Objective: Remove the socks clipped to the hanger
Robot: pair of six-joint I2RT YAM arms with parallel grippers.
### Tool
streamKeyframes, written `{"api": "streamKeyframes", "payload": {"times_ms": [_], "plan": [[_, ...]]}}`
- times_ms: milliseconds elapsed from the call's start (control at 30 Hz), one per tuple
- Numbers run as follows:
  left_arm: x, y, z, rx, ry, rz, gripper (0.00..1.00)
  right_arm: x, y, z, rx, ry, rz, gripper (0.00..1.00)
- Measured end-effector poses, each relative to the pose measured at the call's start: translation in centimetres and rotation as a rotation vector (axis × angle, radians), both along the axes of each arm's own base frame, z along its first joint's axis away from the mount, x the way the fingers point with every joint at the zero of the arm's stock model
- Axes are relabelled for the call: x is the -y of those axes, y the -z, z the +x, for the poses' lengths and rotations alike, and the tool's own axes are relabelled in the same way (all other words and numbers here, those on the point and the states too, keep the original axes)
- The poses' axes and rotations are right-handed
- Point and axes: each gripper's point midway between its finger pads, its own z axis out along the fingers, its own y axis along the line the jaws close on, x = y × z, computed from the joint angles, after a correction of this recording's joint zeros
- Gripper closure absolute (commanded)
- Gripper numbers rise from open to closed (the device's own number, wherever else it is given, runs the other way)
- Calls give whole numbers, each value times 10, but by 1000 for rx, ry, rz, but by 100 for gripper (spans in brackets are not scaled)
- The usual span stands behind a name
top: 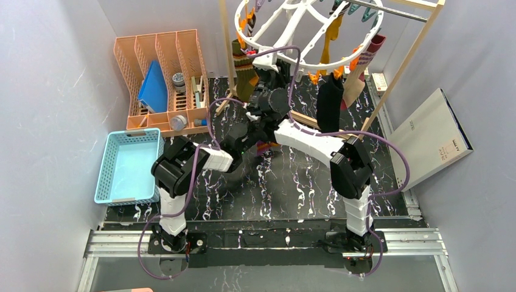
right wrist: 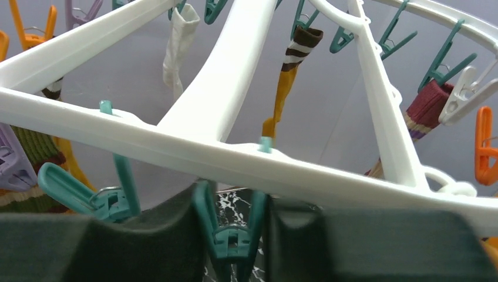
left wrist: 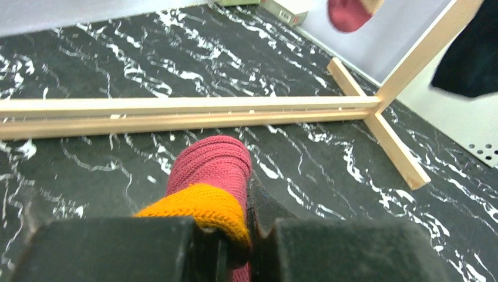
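1. The left gripper [left wrist: 249, 232] is clamped on a knitted maroon-and-orange sock [left wrist: 211, 170], low beneath the large white plastic oval hanger [right wrist: 223, 111].
2. The right gripper [right wrist: 235, 235] is opening around a teal plastic clip [right wrist: 230, 241] dangling from the hanger's rim.
3. A mustard sock [right wrist: 285, 88], a maroon striped sock [right wrist: 426, 108] and a pale sock [right wrist: 176, 47] hang clipped to the hanger.

Black white-veined tabletop [top: 292, 188] between pale grey walls [top: 48, 91].
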Motion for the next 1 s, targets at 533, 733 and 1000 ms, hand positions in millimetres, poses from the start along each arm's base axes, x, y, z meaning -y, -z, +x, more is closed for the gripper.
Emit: {"api": "streamKeyframes", "payload": {"times_ms": [533,733,1000], "plan": [[-127,-159,-47,194,-277,27,100,0,37,-54,-132,-291,88,1],[-248,-192,-100,119,-648,245,100,7,77,-100,-252,-430,190,1],[-346,-204,-127,-2,-1048,377,100,17,96,-139,-346,-502,238,1]]}}
